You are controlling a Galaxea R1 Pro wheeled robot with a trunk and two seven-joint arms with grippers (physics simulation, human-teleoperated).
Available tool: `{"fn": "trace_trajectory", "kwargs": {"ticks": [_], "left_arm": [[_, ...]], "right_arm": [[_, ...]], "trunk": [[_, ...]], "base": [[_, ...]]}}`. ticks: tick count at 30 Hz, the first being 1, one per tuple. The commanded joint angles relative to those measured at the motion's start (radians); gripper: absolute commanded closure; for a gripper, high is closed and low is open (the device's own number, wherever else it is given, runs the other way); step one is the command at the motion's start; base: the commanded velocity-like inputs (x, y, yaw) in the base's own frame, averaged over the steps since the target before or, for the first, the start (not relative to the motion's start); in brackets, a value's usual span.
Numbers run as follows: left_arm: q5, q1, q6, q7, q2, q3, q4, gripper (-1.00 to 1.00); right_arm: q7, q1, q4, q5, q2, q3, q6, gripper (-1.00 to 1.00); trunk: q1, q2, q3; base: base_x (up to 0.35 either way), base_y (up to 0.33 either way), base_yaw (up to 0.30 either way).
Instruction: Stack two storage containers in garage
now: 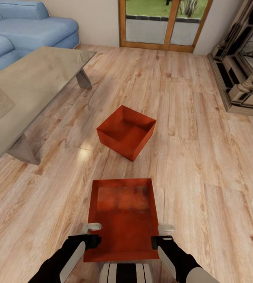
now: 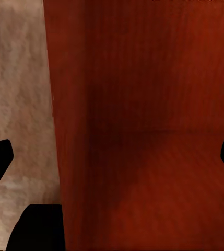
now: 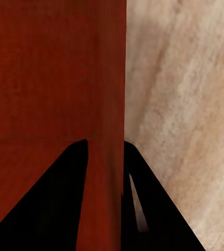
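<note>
My left gripper (image 1: 91,232) is open around one side wall and my right gripper (image 1: 162,233) clamps the opposite side wall of the near storage container (image 1: 122,220), held above the wood floor (image 1: 205,165). The second storage container (image 1: 126,131) sits just ahead, beside the coffee table (image 1: 32,90).

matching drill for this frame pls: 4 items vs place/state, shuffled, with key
Items:
1. near container
2. far container
3. sofa
4. low table

Places/states:
A. rotated, alone on the wood floor
B. blue, far left corner
C. between the left end effector and the right end effector
D. grey top, left of the containers

Pairs: 1-C, 2-A, 3-B, 4-D
</note>
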Motion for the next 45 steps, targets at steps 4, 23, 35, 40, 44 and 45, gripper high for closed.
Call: {"fn": "trace_trajectory", "kwargs": {"ticks": [4, 23, 35, 40, 44, 45], "left_arm": [[0.011, -0.001, 0.002, 0.01, 0.001, 0.003, -0.002, -1.0], [0.011, -0.001, 0.002, 0.01, 0.002, 0.007, -0.001, 1.0], [0.011, -0.001, 0.001, 0.01, 0.01, 0.028, 0.001, 1.0], [0.011, -0.001, 0.001, 0.01, 0.01, 0.029, 0.001, 1.0], [0.01, -0.001, 0.001, 0.01, 0.01, 0.03, 0.0, 1.0], [0.009, -0.001, 0.0, 0.01, 0.01, 0.03, 0.0, 1.0]], "right_arm": [[-0.005, -0.001, -0.002, -0.007, -0.001, 0.005, 0.005, 1.0], [-0.005, -0.001, 0.0, -0.006, -0.003, 0.004, 0.005, 1.0], [-0.005, 0.0, 0.0, -0.006, -0.006, 0.001, 0.005, 1.0], [-0.005, 0.0, 0.0, -0.006, -0.006, 0.001, 0.003, 1.0], [-0.005, -0.001, 0.0, -0.006, -0.006, 0.001, 0.002, 1.0], [-0.005, -0.001, 0.0, -0.006, -0.006, 0.002, 0.002, 1.0]], "trunk": [[0.0, 0.0, -0.001], [0.0, 0.0, -0.001], [0.0, 0.0, -0.001], [0.0, 0.0, -0.001], [0.0, 0.0, -0.001], [0.0, 0.0, -0.001]], "base": [[0.0, 0.0, 0.0], [0.0, 0.0, 0.0], [0.0, 0.0, 0.0], [0.0, 0.0, 0.0], [0.0, 0.0, 0.0], [0.0, 0.0, 0.0]]}}
